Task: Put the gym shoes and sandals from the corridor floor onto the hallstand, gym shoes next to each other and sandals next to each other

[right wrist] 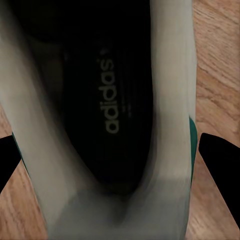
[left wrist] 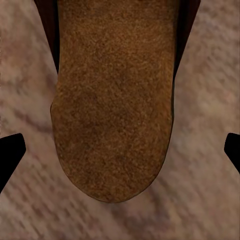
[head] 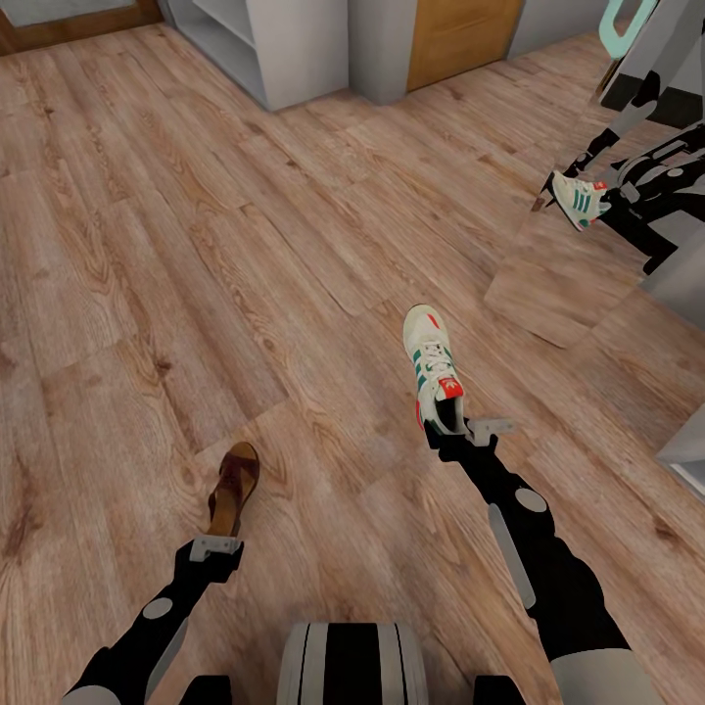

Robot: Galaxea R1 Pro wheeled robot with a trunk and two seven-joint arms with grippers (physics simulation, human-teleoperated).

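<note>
One gym shoe [head: 431, 364], white with green stripes and a red-orange tongue, is held above the corridor floor [head: 196, 245]. My right gripper [head: 460, 431] is closed on its heel. In the right wrist view the gripper [right wrist: 115, 165] straddles the shoe's dark opening [right wrist: 107, 95], fingertips [right wrist: 220, 165] against its sides. One brown sandal [head: 233, 482] lies at the lower left. My left gripper [head: 217, 546] is open just behind it, and its tan footbed [left wrist: 115, 100] lies between the spread fingertips [left wrist: 10, 152]. The pale-grey hallstand [head: 284, 49] stands at the far end.
At the right, a mirror-like panel [head: 563, 284] shows a white and green sneaker [head: 580, 199] with black robot parts; I cannot tell whether it is a reflection. A wooden door [head: 460, 39] is beside the hallstand. A pale furniture corner [head: 685, 450] juts in at right.
</note>
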